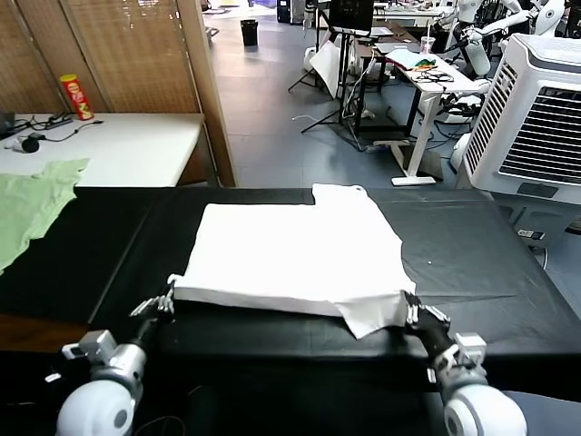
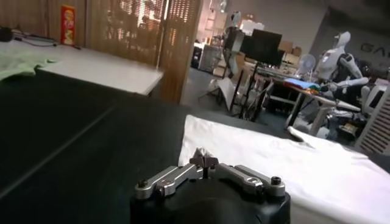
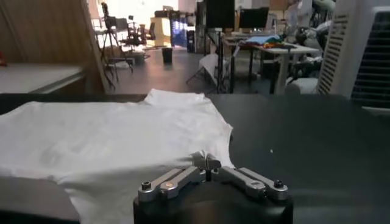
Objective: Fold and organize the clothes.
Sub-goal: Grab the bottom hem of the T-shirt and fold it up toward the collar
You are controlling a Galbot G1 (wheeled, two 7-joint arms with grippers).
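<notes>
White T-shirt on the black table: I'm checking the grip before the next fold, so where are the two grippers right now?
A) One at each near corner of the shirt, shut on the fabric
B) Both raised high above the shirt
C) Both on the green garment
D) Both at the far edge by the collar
A: the left gripper and right gripper each pinch a near corner of the white T-shirt.
</notes>
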